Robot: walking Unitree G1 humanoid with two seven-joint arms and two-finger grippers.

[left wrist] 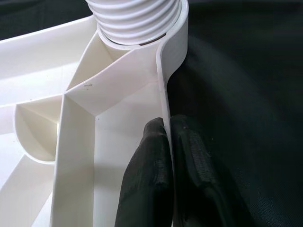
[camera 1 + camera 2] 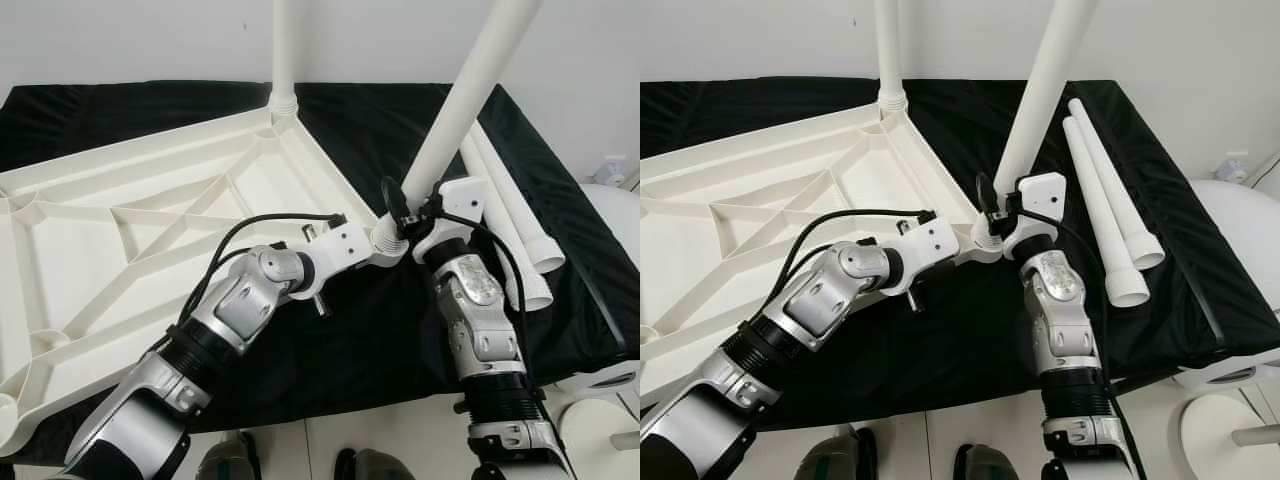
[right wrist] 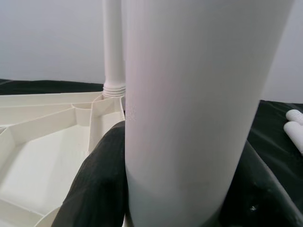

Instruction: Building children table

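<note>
Left eye view — white plastic tabletop (image 2: pixel 150 240), upside down on a black cloth (image 2: pixel 380 330), ribbed underside up: moulded diagonal struts, thin upright walls, round corner sockets. One leg (image 2: pixel 284 50) stands upright in the far corner socket. A second leg (image 2: pixel 470 90), a smooth white tube, stands upright in the near corner, its threaded end at the socket there. The left gripper (image 2: pixel 372 250) sits at that corner rim; the right gripper (image 2: pixel 420 215) grips the second leg low down.

Right eye view — two spare legs (image 2: pixel 1110 200) lie side by side on the cloth, well apart from the tabletop, flared ends toward the robot.

Left wrist view — jaws nearly closed, pinching the thin rim wall between the black fingers (image 1: pixel 151 175); the ridged thread (image 1: pixel 137 19) of the leg sits in the socket just beyond.

Right wrist view — jaws wrapped around the glossy, rigid tube, one black finger either side.

Step in hand, as judged: seating the second leg. Keep it upright while turning — a tilted start risks crossing the thread — while the left keeps the tabletop from sliding on the cloth.
</note>
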